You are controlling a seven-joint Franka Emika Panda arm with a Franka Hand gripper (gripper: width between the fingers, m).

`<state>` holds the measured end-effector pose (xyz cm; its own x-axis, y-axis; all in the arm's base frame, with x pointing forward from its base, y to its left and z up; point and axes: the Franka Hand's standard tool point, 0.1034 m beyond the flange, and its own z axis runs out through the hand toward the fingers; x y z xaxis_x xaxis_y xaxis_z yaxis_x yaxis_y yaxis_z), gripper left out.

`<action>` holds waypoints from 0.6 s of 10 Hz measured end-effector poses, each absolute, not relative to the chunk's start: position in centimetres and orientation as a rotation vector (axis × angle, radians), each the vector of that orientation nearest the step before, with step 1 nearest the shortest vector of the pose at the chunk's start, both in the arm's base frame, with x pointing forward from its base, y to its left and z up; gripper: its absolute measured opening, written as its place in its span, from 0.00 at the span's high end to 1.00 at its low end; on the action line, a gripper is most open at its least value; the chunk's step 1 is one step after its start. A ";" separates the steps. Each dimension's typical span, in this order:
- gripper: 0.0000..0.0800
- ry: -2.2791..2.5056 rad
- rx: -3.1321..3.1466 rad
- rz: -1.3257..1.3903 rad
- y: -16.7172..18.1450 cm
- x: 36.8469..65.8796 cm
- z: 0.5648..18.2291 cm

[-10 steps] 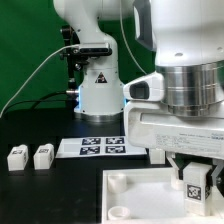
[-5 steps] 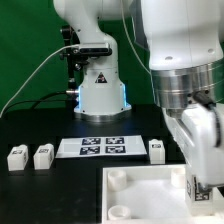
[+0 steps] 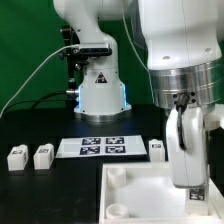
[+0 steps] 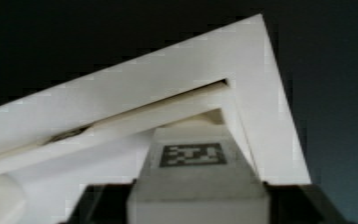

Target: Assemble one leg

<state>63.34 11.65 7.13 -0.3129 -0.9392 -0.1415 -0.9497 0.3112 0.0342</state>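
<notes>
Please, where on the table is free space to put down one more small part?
Bare black table lies in front of the two loose legs and marker board. It is crowded around the white tray, where the gripper hangs.

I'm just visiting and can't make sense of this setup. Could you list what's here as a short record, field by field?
arm: one, its gripper low over the tray-like piece
held part: a leg with a tag on its face, between the jaws
spare legs: two at the exterior view's left, one by the gripper
marker board: flat on the table, carrying tags
tray sockets: round ones at its corners; two show empty
</notes>
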 end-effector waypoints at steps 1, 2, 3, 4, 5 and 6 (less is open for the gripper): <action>0.41 2.465 -1.783 0.169 11.7 63.3 7.1; 0.24 2.465 -1.783 0.169 11.7 63.3 7.1; 0.24 2.464 -1.784 0.169 11.7 63.3 7.1; 0.20 2.464 -1.785 0.170 11.7 63.3 7.1; 0.19 2.463 -1.786 0.170 11.8 63.3 7.1; 0.19 2.453 -1.791 0.164 12.3 63.1 7.3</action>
<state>63.14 12.29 7.25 -0.3033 -0.9420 -0.1437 -0.9527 0.3026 0.0277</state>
